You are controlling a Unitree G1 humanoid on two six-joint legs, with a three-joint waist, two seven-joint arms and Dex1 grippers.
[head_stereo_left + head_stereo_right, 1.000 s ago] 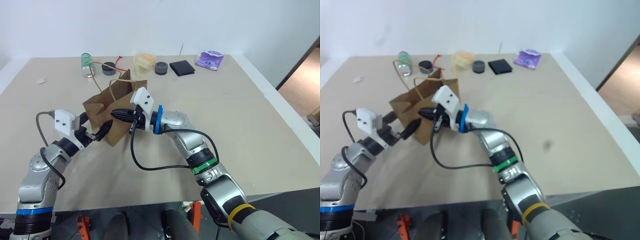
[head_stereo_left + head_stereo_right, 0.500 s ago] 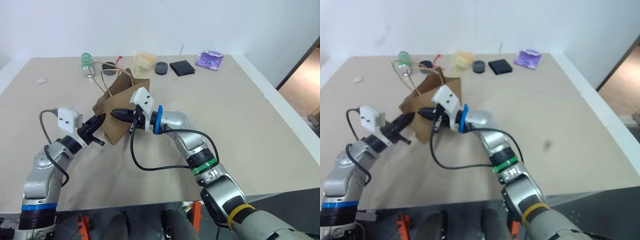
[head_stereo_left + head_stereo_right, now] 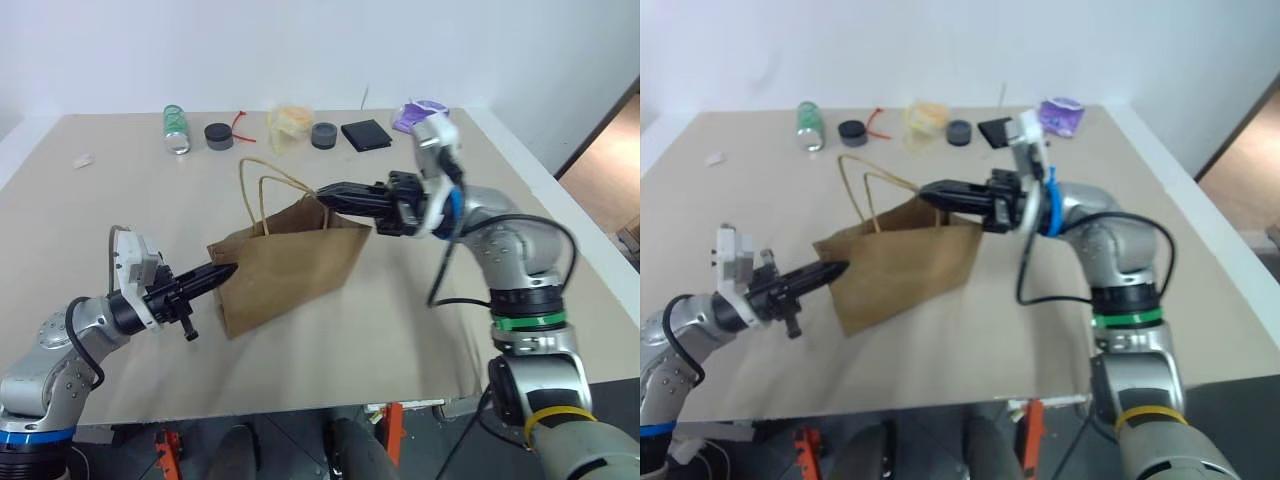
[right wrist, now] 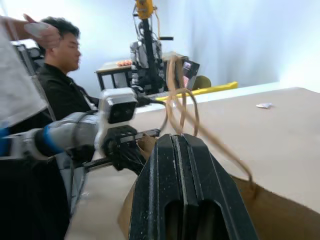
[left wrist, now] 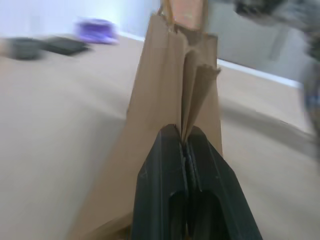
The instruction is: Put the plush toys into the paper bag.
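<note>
The brown paper bag (image 3: 290,262) is stretched out flat over the table between my two grippers, its twine handles (image 3: 262,190) standing up. My left gripper (image 3: 226,270) is shut on the bag's folded near-left edge; in the left wrist view the creased paper (image 5: 172,75) rises straight out from between the fingers (image 5: 165,165). My right gripper (image 3: 324,190) points left and is shut on the bag's upper right rim. In the right wrist view the handles (image 4: 180,100) loop just past its fingers. The plush toys are out of view.
Along the table's far edge lie a clear bottle (image 3: 175,128), two dark rolls (image 3: 218,135) (image 3: 323,134), a clear bag of yellowish contents (image 3: 288,122), a black square (image 3: 364,134) and a purple packet (image 3: 412,118). A person (image 4: 60,55) sits beyond the table.
My left gripper shut on the bag's edge and drew back toward me. My right gripper swung right and upward with the rim, dragging the bag rightward and pulling it out flat.
</note>
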